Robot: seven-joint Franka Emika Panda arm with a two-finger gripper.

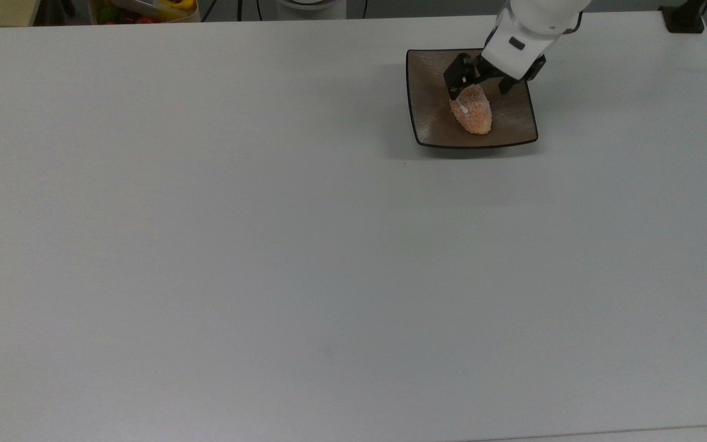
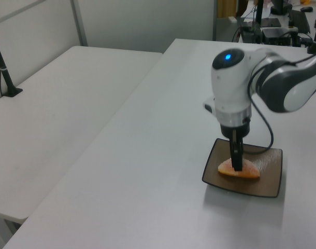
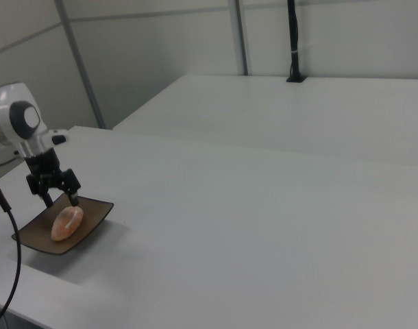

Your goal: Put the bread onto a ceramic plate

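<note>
The bread, a small orange-pink oval bun, lies on the square brown ceramic plate near the top view's upper right. My gripper hovers just above the bread's far end, open, with a black finger on each side and nothing held. In the left view the fingers hang upright over the bread on the plate. The right view shows the gripper spread above the bread, which rests on the plate.
The white table stretches wide toward the top view's left and bottom. A container of colourful items sits beyond the far edge. A black post base stands at the far right corner. A second table adjoins in the left view.
</note>
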